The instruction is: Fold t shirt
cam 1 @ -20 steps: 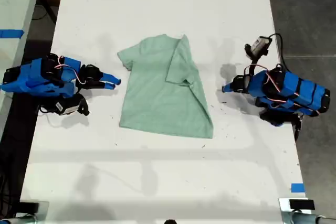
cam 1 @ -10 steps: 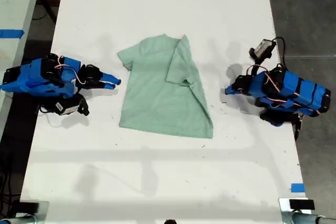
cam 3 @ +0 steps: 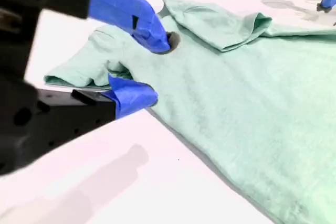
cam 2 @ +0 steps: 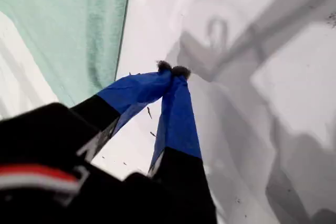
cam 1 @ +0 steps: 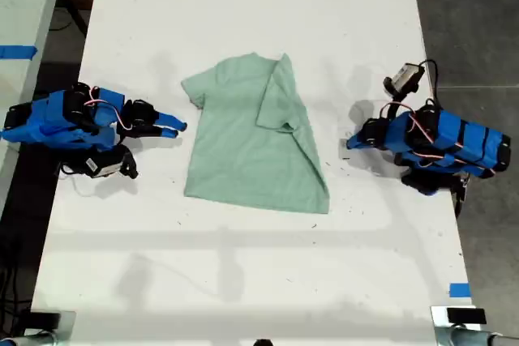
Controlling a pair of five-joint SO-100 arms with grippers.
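The pale mint-green t shirt (cam 1: 251, 147) lies flat in the middle of the white table (cam 1: 243, 281), neck toward the far edge. Its side at the exterior view's right is folded inward over the body. My first gripper (cam 1: 349, 142) rests low at the exterior view's right, a short gap from the shirt's folded edge, its blue fingers (cam 2: 176, 108) pressed together and empty; the t shirt (cam 2: 68, 24) shows beside it. My second gripper (cam 1: 172, 128) sits at the exterior view's left, beside the flat sleeve. In its wrist view my second gripper (cam 3: 152, 69) is open, with the t shirt (cam 3: 252, 93) just beyond its tips.
Both blue arm bodies lie along the table's side edges in the exterior view. A strip of blue tape (cam 1: 459, 290) marks the near corner at the exterior view's right. Another table with blue tape (cam 1: 18, 52) stands at the exterior view's left; dark floor lies beyond both sides.
My first arm has shifted slightly, its gripper drawing a little away from the shirt and its wrist turning a bit. The second arm and the shirt have not moved.
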